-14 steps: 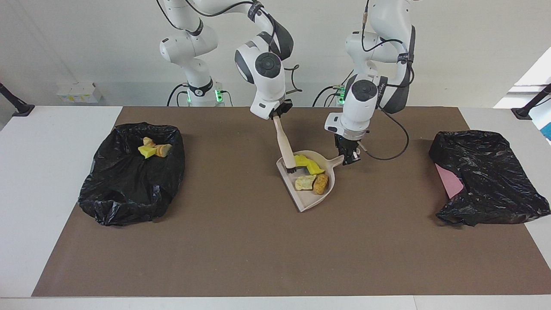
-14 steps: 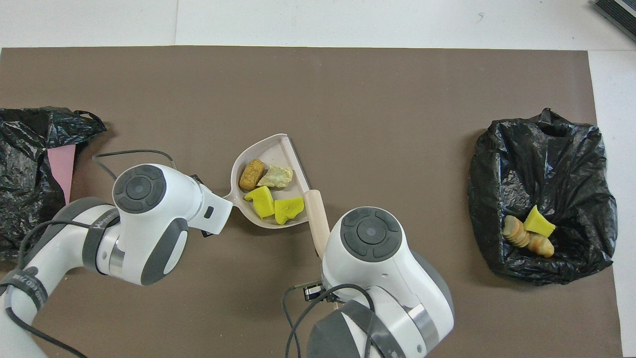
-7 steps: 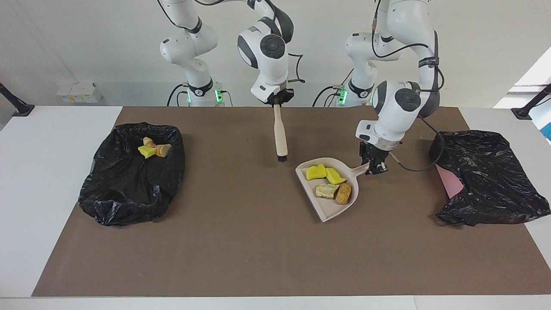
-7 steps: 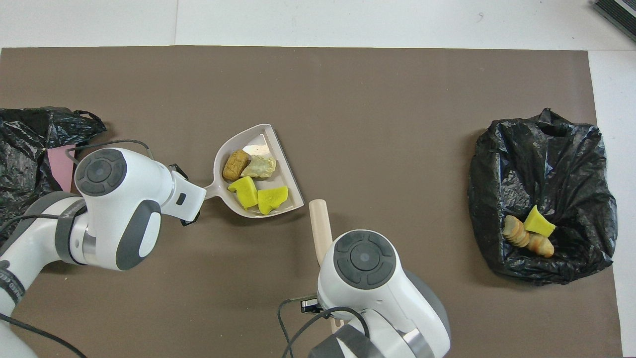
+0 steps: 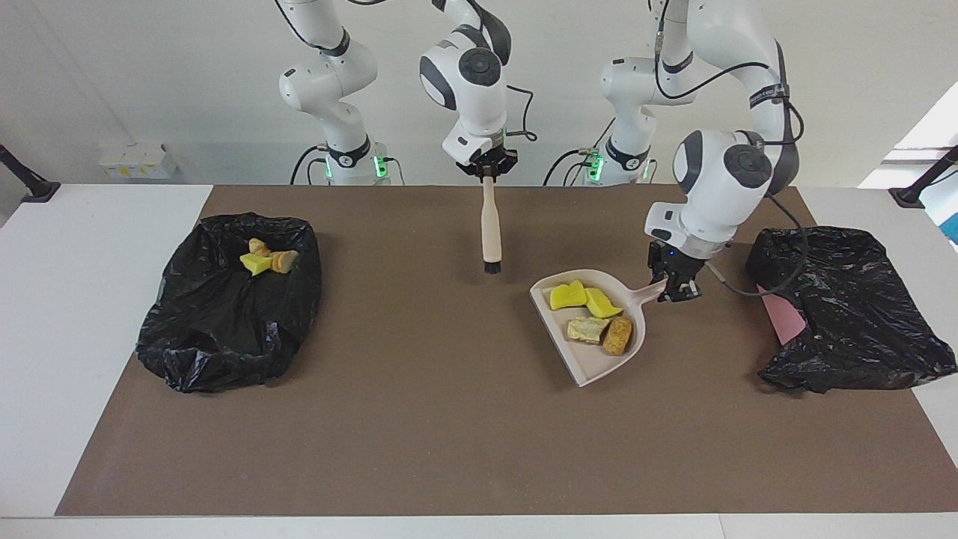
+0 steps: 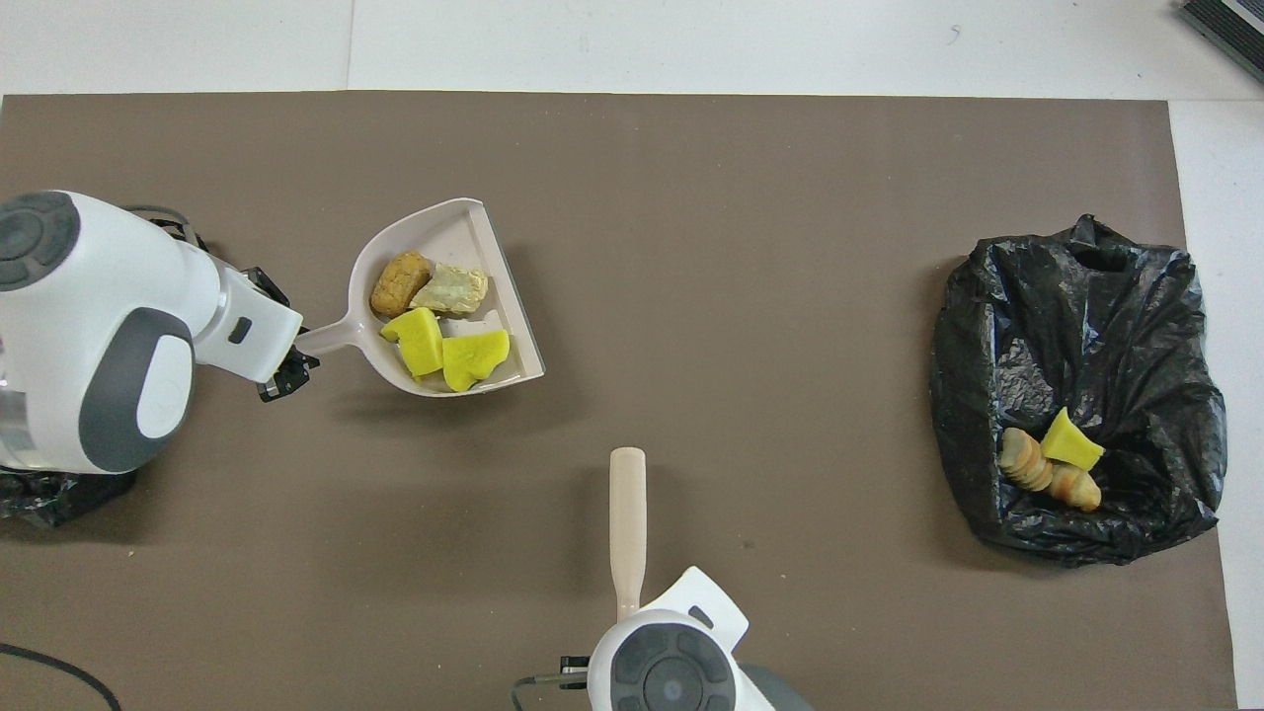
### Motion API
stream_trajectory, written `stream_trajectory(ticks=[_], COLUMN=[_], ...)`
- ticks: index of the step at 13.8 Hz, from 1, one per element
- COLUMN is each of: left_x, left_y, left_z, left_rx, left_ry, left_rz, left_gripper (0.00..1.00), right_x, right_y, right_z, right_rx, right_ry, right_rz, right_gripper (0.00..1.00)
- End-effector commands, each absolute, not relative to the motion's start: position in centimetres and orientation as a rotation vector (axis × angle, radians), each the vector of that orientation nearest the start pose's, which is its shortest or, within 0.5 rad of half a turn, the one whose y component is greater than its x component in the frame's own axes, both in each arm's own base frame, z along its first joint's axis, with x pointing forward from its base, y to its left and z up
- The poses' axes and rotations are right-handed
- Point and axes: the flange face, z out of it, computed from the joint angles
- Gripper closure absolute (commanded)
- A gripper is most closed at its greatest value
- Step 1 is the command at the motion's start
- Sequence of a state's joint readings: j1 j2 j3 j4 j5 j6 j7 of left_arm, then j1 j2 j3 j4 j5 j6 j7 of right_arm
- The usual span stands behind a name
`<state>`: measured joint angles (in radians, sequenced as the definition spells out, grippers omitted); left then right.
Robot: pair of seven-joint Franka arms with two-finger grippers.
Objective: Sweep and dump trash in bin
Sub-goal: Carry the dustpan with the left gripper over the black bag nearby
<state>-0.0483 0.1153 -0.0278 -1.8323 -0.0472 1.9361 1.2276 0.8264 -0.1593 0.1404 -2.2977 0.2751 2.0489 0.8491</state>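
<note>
Trash: four scraps [image 5: 591,314], two yellow sponge pieces, a pale lump and an orange-brown lump, lie in the beige plastic dustpan [image 5: 595,367], whose handle the left claw [image 5: 677,288] clamps. The pan appears raised over the brown bench [image 5: 449,434]. Open mat surrounds it. Three more scraps [image 6: 1052,464] sit in the black bag-lined bin [image 6: 1086,326] toward the right arm's end. The right claw [image 5: 488,168], closed, hangs the beige brush [image 5: 490,232] upright. The facing view alone shows another black bag [image 5: 853,314] over something pink.
</note>
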Motion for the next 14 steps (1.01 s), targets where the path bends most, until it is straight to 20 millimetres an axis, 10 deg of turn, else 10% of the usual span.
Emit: stream_trajectory(ticks=[1,11,14], left_x=[60.3,59.8,60.5], left_y=[-0.3,21.8,29.1], left_z=[48.9,50.0,50.0], left_rx=[-2.512,-2.228,-2.080], left_ry=[1.977,2.121,2.216], left_rz=[-0.033,0.085,0.107], left_gripper=[1.00,1.00,1.00], right_x=[23.6,20.8,21.1], right_y=[40.8,41.3,41.1], right_z=[38.5,33.4,33.2], right_rx=[-3.051,-3.085,-3.088], right_ry=[0.034,0.018,0.042], right_rz=[0.305,0.292,0.304], right_gripper=[1.00,1.00,0.62])
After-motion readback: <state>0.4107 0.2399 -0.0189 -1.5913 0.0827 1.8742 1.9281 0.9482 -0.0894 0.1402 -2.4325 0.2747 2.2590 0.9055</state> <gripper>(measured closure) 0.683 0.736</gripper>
